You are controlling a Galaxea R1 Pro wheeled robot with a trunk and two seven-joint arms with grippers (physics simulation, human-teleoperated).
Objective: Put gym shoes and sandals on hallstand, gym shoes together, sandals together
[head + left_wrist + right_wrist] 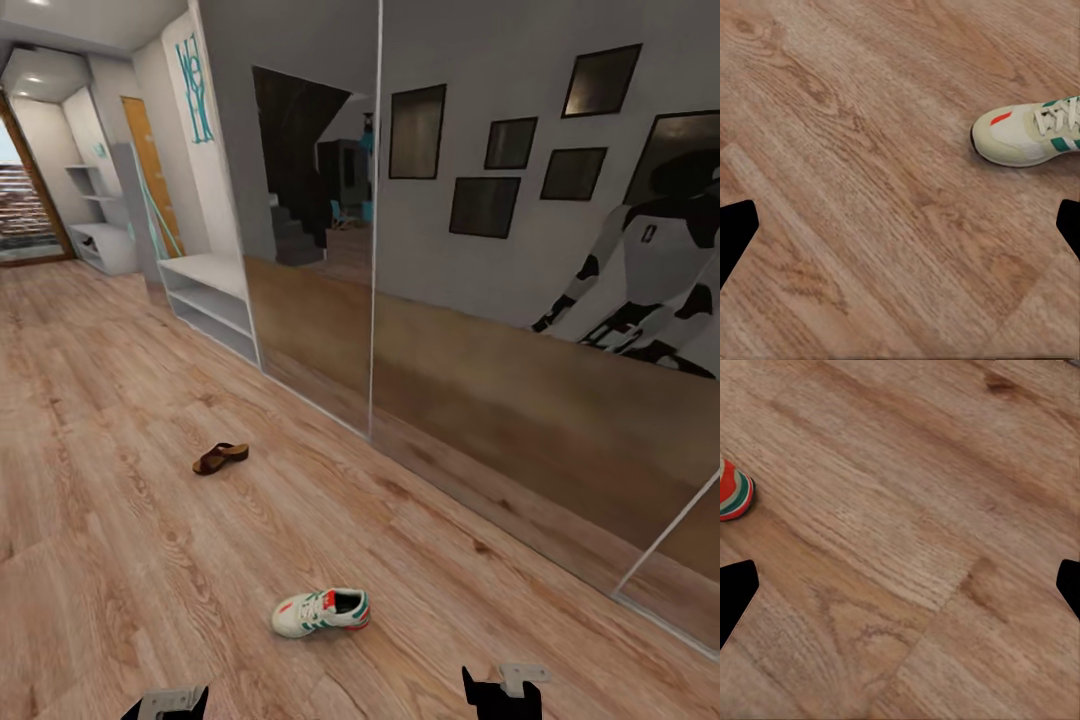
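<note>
On the corridor floor [120,520], gym shoe [321,611] and sandal [220,458] lie before empty, wide-open grippers

No readable text, labels or numbers anywhere except the teal wall lettering and the 0 on the robot's reflection

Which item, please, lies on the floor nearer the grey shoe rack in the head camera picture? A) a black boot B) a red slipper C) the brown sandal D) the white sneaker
C: the brown sandal lies further up the corridor floor, towards the grey shoe rack, while the white sneaker sits close in front of the robot.
</note>
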